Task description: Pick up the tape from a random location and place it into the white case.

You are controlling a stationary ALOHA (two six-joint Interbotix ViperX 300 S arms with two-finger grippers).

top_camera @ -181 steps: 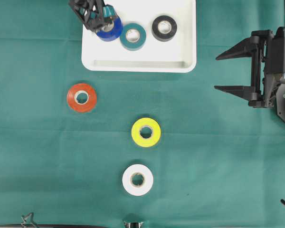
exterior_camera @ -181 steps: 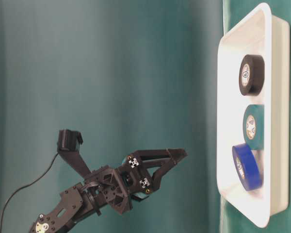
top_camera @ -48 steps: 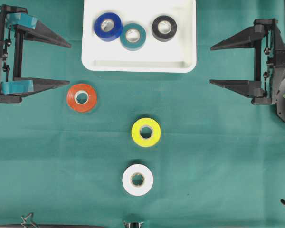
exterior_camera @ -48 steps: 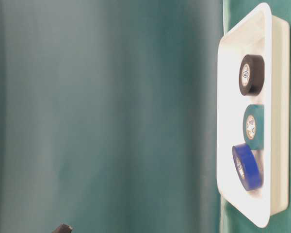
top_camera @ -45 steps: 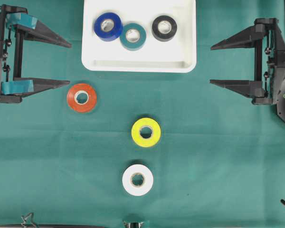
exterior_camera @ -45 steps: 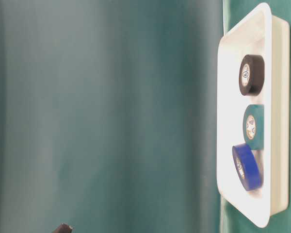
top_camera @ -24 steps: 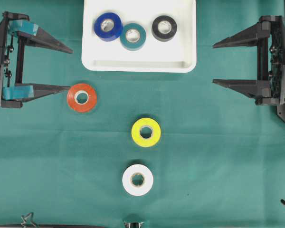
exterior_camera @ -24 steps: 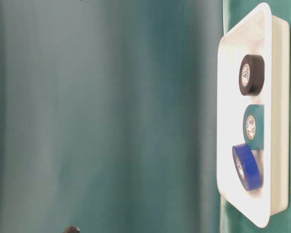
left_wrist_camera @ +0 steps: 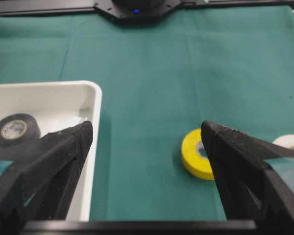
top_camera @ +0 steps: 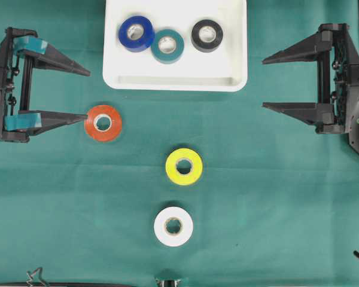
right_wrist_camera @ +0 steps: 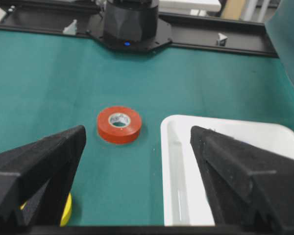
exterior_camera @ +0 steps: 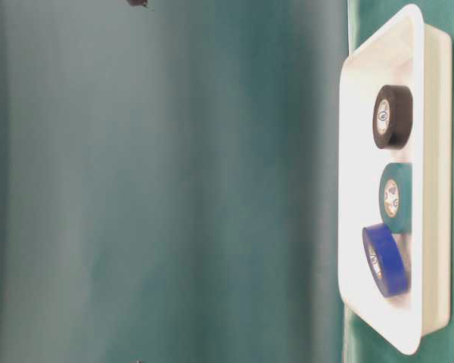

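Inside white case (top_camera: pixel 176 81): blue (top_camera: pixel 136 32), teal (top_camera: pixel 167 45), black rolls (top_camera: pixel 206 35).

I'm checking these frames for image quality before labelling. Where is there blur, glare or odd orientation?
Overhead view: sharp, evenly lit, soft shadows. Table-level view: turned sideways, the white case washed out by glare, the cloth a blurred expanse. Left wrist view: near fingers soft, the yellow tape fairly clear. Right wrist view: the orange tape sharp, fingers blurred.

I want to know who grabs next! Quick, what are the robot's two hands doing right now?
Left hand: open, holding nothing; one fingertip is right beside the red tape.
Right hand: open, holding nothing.
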